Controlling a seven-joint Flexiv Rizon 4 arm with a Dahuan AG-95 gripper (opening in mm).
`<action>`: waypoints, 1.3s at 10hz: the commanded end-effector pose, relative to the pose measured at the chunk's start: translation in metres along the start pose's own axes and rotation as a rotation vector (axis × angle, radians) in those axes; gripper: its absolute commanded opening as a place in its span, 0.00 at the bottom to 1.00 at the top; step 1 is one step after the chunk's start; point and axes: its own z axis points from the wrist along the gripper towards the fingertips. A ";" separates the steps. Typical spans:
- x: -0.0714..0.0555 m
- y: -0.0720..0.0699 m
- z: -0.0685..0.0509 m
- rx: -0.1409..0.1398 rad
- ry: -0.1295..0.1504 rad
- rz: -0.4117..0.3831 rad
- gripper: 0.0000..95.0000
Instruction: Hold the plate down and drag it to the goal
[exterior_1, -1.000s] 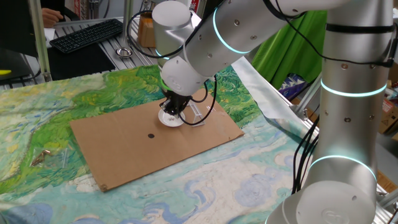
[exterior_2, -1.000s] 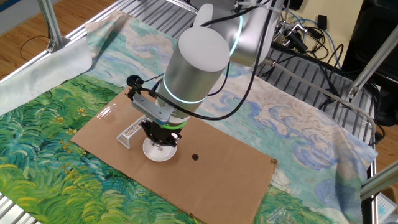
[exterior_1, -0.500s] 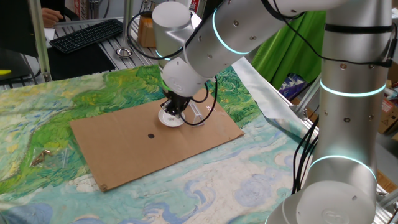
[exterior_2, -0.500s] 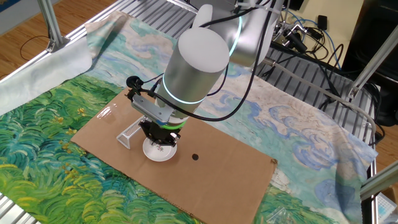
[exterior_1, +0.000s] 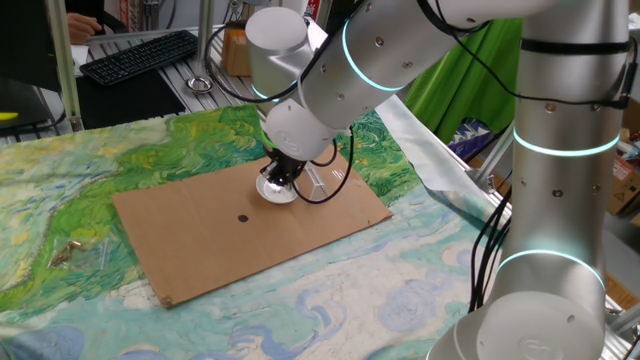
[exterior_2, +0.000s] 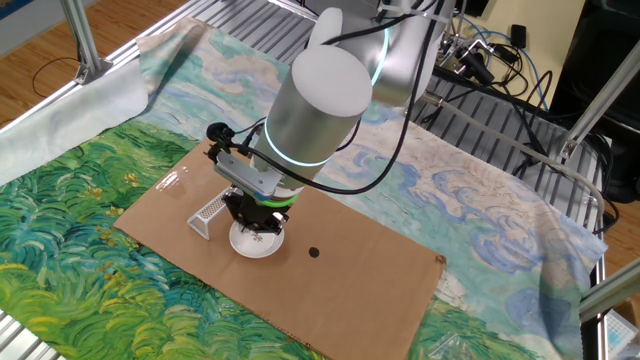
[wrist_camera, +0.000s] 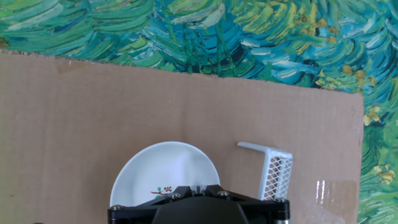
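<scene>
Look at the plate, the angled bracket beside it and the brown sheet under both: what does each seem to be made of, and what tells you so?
The plate: likely glazed ceramic or hard plastic; smooth, white, small painted motif. The bracket: probably thin plastic, pale with a fine mesh pattern. The brown sheet: corrugated cardboard, matte with faint ribbing.

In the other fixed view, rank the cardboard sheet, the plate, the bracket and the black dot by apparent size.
1. cardboard sheet
2. plate, partly hidden under the end effector
3. bracket, close to the plate in length, so unsure
4. black dot
</scene>
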 end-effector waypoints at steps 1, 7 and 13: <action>0.001 -0.001 0.000 0.007 0.002 -0.006 0.00; 0.001 -0.002 0.000 0.033 -0.002 -0.022 0.00; -0.001 -0.009 0.001 0.043 -0.006 -0.038 0.00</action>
